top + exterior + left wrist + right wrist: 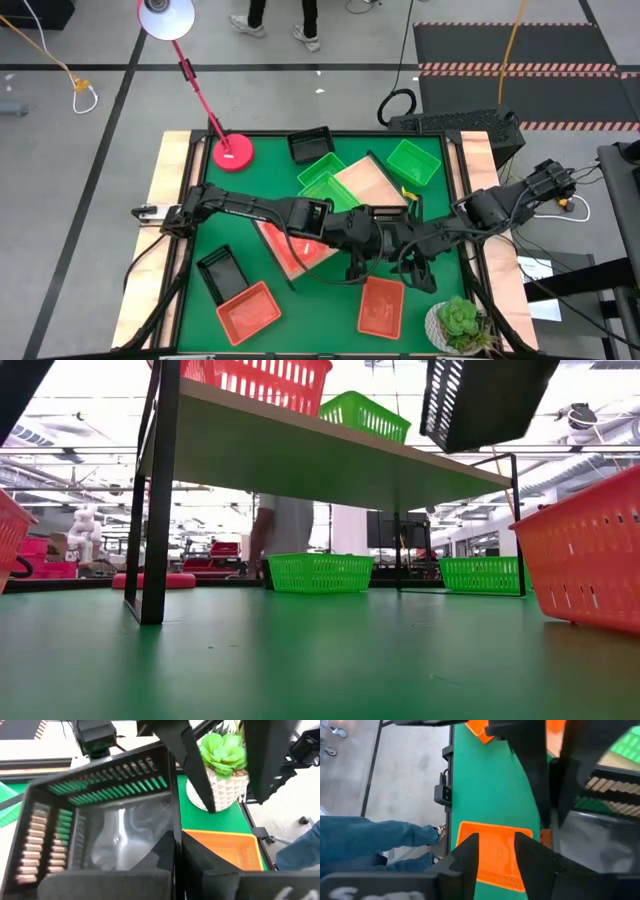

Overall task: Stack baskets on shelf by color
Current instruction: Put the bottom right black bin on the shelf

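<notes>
From above, your left hand [345,232] [372,238] sits over the shelf [362,182] at the middle of the surface [420,200], and your right hand meets it from three o'clock. Green baskets [322,180] lie at twelve o'clock

Level view: a black basket [485,400] hangs above the shelf's right end

Left wrist: the left hand is clamped on that black basket's rim

Right wrist: the right hand's fingers [470,855] stand apart, empty, over an orange basket [496,852]

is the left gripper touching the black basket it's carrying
Touching. The left wrist view shows the left gripper shut on the near wall of the black basket, its fingers pinching the rim with no gap.
</notes>
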Robot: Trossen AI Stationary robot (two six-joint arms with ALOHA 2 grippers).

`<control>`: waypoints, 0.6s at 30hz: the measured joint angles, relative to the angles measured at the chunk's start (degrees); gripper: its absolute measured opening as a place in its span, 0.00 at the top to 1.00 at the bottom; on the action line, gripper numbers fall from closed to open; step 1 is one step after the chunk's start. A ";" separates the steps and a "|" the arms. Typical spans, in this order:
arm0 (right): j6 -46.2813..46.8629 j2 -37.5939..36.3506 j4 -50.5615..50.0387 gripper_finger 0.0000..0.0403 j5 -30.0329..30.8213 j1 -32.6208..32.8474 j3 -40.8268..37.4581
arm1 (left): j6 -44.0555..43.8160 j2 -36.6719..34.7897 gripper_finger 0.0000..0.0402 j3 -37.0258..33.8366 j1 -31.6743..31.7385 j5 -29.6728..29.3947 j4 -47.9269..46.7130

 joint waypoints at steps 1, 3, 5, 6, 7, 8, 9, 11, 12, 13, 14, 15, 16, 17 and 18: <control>0.00 0.00 -0.17 0.74 0.55 -0.02 0.00 | 0.00 0.00 0.98 0.00 0.12 -0.02 0.06; 0.21 -0.10 0.15 0.76 1.41 -0.03 0.00 | 0.30 0.00 0.98 0.00 0.40 0.05 0.32; 0.21 -0.66 0.75 0.78 1.48 -0.02 -0.02 | 1.35 0.00 0.96 0.00 0.43 0.07 0.81; 0.34 -1.21 0.90 0.78 1.65 -0.02 -0.02 | 2.00 0.00 0.95 0.00 0.47 0.07 1.23; 0.80 -1.70 0.71 0.77 2.32 -0.02 -0.02 | 2.74 0.00 0.94 0.00 0.49 0.07 1.74; 1.57 -2.24 0.44 0.76 2.87 -0.04 0.00 | 3.35 0.00 0.94 0.00 0.47 0.07 2.27; 2.13 -2.78 0.12 0.75 3.66 -0.04 0.00 | 3.80 0.00 0.95 0.00 0.47 0.11 2.86; 3.10 -3.58 -0.40 0.72 4.62 -0.05 0.00 | 4.38 0.00 0.97 0.00 0.45 -0.01 3.70; 3.33 -4.06 -0.60 0.70 5.34 -0.04 0.00 | 4.61 0.00 0.98 0.00 0.49 -0.01 4.06; 3.39 -4.43 -0.73 0.69 6.01 -0.04 0.00 | 4.68 0.00 0.98 0.00 0.54 -0.13 4.38; 3.41 -4.89 -0.86 0.67 6.69 -0.04 0.00 | 4.68 0.00 0.98 0.00 0.58 -0.20 4.52; 3.40 -5.29 -0.98 0.66 7.02 -0.04 0.00 | 4.76 0.00 0.98 0.00 0.55 -0.15 4.48; 3.39 -5.57 -1.43 0.64 7.20 -0.05 0.04 | 5.00 0.00 0.96 0.00 0.51 0.19 4.51; 3.39 -5.77 -2.37 0.63 7.42 -0.07 0.04 | 5.35 0.00 0.95 0.00 0.57 0.44 4.53; 3.37 -5.81 -3.08 0.63 7.72 -0.09 0.04 | 5.81 0.00 0.94 0.00 0.57 0.57 4.53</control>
